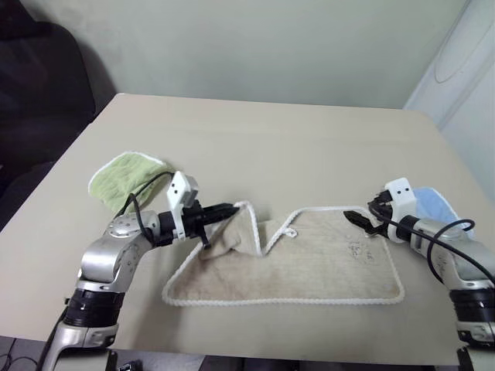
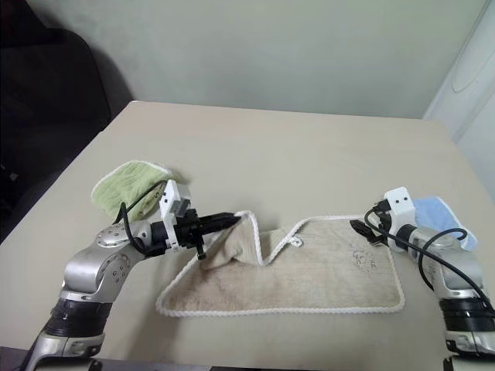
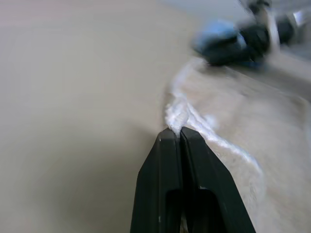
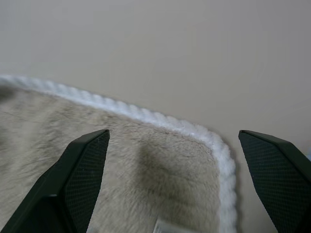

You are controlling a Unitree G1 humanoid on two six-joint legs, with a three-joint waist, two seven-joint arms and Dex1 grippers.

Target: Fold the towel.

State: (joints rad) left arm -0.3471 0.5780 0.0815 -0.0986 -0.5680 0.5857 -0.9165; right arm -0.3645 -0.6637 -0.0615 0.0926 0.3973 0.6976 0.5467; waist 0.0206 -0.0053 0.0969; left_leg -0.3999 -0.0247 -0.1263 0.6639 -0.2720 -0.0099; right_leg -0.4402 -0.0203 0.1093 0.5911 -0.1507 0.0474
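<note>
The towel (image 1: 309, 263) lies flat on the table (image 1: 255, 139), along its near edge, its far left corner lifted off the surface and drawn in over the cloth. At that raised corner sits the left gripper (image 1: 230, 209), pinched on the corded edging, pointing across toward the right. Behind and left of it, a green towel (image 1: 124, 176) rests bunched on the tabletop. Over on the right, the right gripper (image 1: 363, 219) hangs above the towel's far right corner, fingers spread either side of it. Just right of that arm lies a light blue towel (image 1: 433, 205), near the table's right edge.
</note>
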